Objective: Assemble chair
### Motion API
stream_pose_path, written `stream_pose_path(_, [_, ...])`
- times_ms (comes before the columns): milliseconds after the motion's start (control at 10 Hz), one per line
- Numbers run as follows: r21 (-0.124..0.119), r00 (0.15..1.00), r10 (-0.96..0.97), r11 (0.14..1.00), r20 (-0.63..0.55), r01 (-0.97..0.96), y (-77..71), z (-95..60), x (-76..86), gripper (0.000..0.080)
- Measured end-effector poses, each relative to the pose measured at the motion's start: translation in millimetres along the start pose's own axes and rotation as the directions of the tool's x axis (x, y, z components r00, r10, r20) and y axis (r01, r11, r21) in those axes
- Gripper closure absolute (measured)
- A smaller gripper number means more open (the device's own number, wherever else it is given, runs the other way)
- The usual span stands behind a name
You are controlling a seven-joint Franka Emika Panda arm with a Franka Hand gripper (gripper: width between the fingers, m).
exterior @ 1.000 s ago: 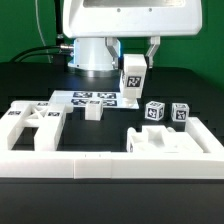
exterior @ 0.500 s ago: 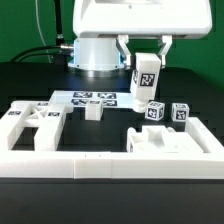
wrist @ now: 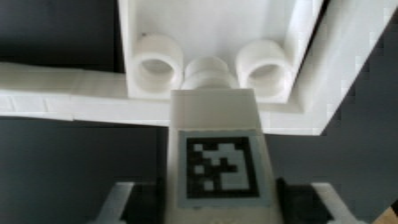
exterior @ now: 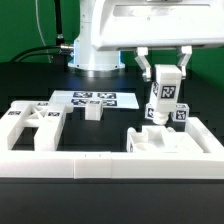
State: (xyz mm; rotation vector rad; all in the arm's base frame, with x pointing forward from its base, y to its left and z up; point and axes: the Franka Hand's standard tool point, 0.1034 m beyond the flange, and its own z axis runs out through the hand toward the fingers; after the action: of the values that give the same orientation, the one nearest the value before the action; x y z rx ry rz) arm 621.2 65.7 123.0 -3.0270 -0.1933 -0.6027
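The chair [exterior: 160, 146] is in loose white pieces on the black table [exterior: 25, 85], and one piece, a tall tagged post [exterior: 163, 94], hangs in the air, pinched upright between the fingers [exterior: 150, 72] of the gripper [exterior: 164, 82]. From the wrist view I see the post [wrist: 222, 120] lengthwise with its tag facing the camera. Only slivers of the fingers [wrist: 128, 203] show at its flanks, and the gripper [wrist: 222, 205] is cut off by the frame edge, so I cannot see the pads meeting the plastic there. Directly below the hand sits a large block [exterior: 185, 143] with raised walls. In the wrist view its recess [wrist: 214, 25] holds two rounded lugs [wrist: 205, 68], one on either side of the post's tip, too blurred for me to tell whether they are pegs or sockets. I cannot judge whether the post's lower end is clear of the block. Just behind and under the hand are two leg cubes [exterior: 180, 113], the nearer one partly hidden by the post. Well away from the hand, toward the exterior view's left, lie a slotted panel [exterior: 25, 125], a small block [exterior: 92, 112] and the marker board [exterior: 95, 98]. The border rail [exterior: 100, 165] runs along the front, covering the lower edges of the panel and the large block.
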Motion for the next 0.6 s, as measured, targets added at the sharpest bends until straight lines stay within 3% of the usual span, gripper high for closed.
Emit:
stream_pose_path(500, [0.000,1.000,0.000,1.000,0.006,0.000,0.4,1.8,-3.0,0.0512])
stream_pose_path(600, [0.005,1.000,-0.003,1.000,0.004,0.003,-5.1,7.7,-1.5,0.0512])
